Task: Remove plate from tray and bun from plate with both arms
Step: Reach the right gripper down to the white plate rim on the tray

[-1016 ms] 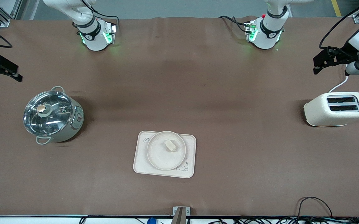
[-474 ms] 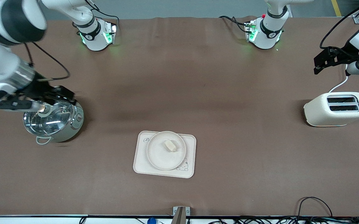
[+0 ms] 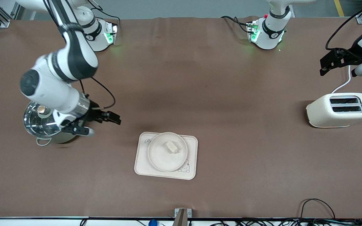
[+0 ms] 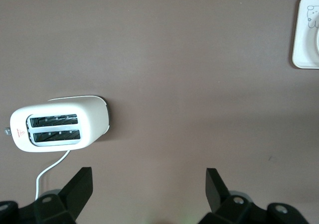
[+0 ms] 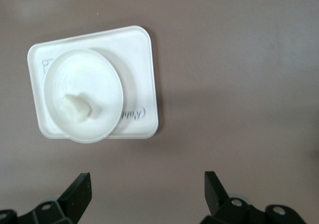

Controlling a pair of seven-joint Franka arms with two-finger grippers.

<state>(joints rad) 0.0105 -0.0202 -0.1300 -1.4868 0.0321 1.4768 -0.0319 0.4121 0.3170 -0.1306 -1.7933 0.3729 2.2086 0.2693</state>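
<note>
A round cream plate (image 3: pixel 160 157) rests on the rectangular cream tray (image 3: pixel 190 171) near the middle of the table. The small pale bun (image 3: pixel 171 147) lies on the plate. My right gripper (image 3: pixel 105 124) hangs open and empty over the bare table between the pot and the tray. In the right wrist view the plate (image 5: pixel 94 79), bun (image 5: pixel 76 108) and tray (image 5: pixel 142 74) lie ahead of the open right gripper (image 5: pixel 148 184). My left gripper (image 3: pixel 325 66) is open and empty at the left arm's end of the table, above the toaster. The left gripper (image 4: pixel 148 184) has only table between its fingers.
A steel pot with a glass lid (image 3: pixel 39 122) stands toward the right arm's end, partly covered by the right arm. A cream toaster (image 3: pixel 339 110) with a white cord sits at the left arm's end; the left wrist view shows the toaster (image 4: pixel 60 124). Cables run along the front edge.
The right arm has swung in from the table's edge, past the pot, toward the tray. The left gripper has shifted only slightly. Plate and bun have not moved.
</note>
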